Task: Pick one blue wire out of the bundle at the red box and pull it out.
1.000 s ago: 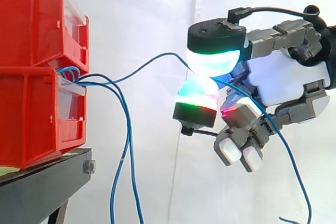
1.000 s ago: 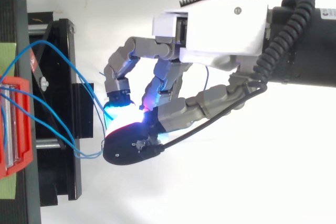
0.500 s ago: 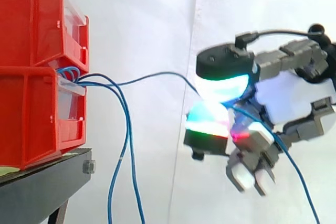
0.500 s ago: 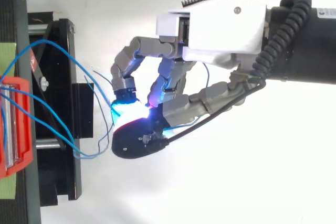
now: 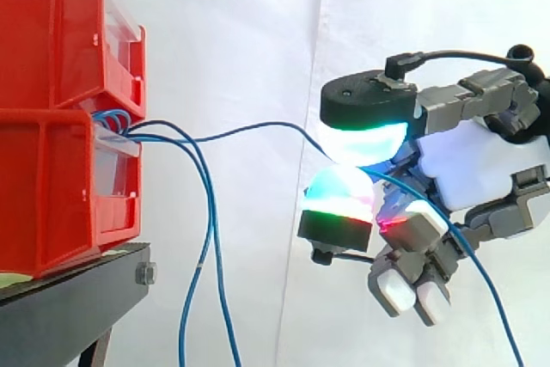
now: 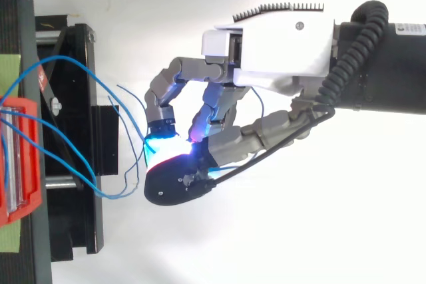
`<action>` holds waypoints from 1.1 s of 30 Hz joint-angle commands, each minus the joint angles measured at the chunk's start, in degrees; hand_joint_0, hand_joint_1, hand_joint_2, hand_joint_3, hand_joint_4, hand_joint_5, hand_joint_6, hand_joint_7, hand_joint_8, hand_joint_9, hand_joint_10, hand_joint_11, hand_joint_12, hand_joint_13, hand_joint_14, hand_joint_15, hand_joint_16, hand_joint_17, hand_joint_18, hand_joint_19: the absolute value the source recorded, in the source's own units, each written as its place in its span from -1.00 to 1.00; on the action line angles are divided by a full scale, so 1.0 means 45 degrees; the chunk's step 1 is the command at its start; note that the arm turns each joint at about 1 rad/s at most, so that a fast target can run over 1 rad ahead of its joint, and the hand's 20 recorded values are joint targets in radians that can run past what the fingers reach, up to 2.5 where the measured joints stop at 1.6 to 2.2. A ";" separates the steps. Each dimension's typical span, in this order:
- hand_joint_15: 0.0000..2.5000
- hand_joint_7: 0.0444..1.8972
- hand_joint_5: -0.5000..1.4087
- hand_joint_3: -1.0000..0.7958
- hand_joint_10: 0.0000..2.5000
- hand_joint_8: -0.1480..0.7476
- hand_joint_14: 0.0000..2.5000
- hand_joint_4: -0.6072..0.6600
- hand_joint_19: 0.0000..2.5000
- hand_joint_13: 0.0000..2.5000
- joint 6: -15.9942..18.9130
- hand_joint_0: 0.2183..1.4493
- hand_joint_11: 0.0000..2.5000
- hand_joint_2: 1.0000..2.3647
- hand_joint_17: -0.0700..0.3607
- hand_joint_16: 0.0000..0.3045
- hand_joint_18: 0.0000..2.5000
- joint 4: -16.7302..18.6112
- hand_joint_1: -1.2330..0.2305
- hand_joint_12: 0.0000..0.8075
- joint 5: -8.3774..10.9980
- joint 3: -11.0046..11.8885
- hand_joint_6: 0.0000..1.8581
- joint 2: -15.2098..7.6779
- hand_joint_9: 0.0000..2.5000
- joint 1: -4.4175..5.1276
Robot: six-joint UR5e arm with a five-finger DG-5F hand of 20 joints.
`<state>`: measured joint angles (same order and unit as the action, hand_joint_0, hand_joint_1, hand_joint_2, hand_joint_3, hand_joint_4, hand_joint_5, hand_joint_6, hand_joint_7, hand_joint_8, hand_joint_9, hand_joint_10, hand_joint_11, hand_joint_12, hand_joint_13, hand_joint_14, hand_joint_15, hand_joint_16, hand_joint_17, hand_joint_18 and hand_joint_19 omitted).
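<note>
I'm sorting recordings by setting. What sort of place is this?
Probably a lab test bench for a robot: stacked red bins on a black stand, a white curtain behind, and a robot hand pinching a blue wire.

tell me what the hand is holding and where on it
One blue wire, pinched between the hand's glowing pads partway along its length; one stretch runs to the red bins, the rest hangs below the hand.

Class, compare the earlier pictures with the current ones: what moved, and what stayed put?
The hand, pinching one blue wire, moved down a little and only very slightly right. The pinch held; the bins and the hanging wires stayed.
</note>
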<state>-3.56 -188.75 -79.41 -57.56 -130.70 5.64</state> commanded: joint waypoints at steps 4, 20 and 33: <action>-0.60 0.10 -0.59 0.18 -0.99 0.23 -0.99 -0.09 -0.66 -0.27 -0.0069 -0.31 -0.38 -1.00 -0.03 -0.60 -0.25 0.0010 -0.45 0.19 -0.0010 -0.0041 0.04 0.0001 -0.09 0.0036; -0.60 0.09 -0.59 0.18 -0.99 0.21 -0.99 -0.12 -0.65 -0.27 0.0087 -0.30 -0.39 -1.00 -0.03 -0.60 -0.25 0.0987 -0.45 0.18 0.0009 -0.0784 0.04 -0.0018 -0.10 0.0134; -0.60 0.10 -0.59 0.18 -0.99 0.21 -0.99 -0.11 -0.65 -0.27 0.0126 -0.30 -0.39 -1.00 -0.04 -0.60 -0.25 0.3409 -0.45 0.18 0.0009 -0.1526 0.04 -0.0018 -0.10 0.0251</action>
<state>-2.96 -176.81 -79.38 -64.03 -130.77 6.60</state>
